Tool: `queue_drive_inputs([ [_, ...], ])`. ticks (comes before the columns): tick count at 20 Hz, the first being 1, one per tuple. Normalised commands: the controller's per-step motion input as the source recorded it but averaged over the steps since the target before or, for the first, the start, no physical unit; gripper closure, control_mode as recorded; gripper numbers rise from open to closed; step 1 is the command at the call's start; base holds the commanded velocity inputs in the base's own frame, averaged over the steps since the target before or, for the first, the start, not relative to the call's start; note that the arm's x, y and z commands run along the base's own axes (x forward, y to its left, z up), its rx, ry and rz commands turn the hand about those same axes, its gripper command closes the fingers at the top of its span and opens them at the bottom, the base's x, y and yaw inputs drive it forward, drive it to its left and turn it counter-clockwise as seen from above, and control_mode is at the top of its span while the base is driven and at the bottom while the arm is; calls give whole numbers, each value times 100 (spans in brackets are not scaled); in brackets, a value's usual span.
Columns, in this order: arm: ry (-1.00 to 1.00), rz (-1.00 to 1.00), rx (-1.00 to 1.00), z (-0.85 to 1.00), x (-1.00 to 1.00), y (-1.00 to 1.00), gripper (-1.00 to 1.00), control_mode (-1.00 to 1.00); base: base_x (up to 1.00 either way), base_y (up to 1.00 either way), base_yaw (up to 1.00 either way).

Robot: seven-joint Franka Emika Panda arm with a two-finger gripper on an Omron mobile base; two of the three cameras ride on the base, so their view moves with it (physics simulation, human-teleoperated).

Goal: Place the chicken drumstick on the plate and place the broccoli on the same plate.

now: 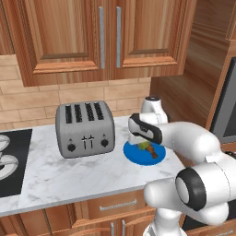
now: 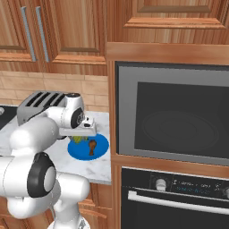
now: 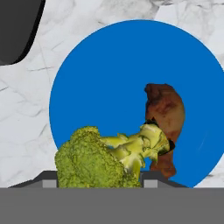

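Nearest the hand (image 1: 140, 142), the broccoli (image 3: 103, 157) sits between its fingertips, apparently gripped, directly above the plate (image 3: 100, 78). Just beyond it, the chicken drumstick (image 3: 165, 118) lies on the plate on the marble table (image 1: 69, 175); release looks straight down.

The plate (image 3: 109, 74), flat, round and bright blue, is lying on the marble bench (image 1: 69, 173) just beside the toaster's right side. The drumstick (image 3: 165, 118), a small brown piece of cooked meat, thicker at one end, is lying on the plate toward one side of it. The broccoli (image 3: 100, 159), a lumpy yellowish-green floret with a paler stalk, is sitting over the plate's near part, its stalk end reaching across to the drumstick and overlapping it in the hand view; whether it is resting on the plate cannot be told.
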Motion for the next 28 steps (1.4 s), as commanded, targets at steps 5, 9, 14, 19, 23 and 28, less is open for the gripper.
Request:
queue_drive_inputs([
  [5,3,4,0,-32,16,3,100,-100,0,0,0],
  [9,3,4,0,-24,8,0,100,-100,0,0,0],
  [14,4,3,0,-18,0,4,100,-100,0,0,0],
  [19,4,2,0,-17,0,5,100,-100,0,0,0],
  [23,4,2,0,-13,0,6,100,-100,0,0,0],
  [28,0,1,0,-4,0,0,100,-100,0,0,0],
])
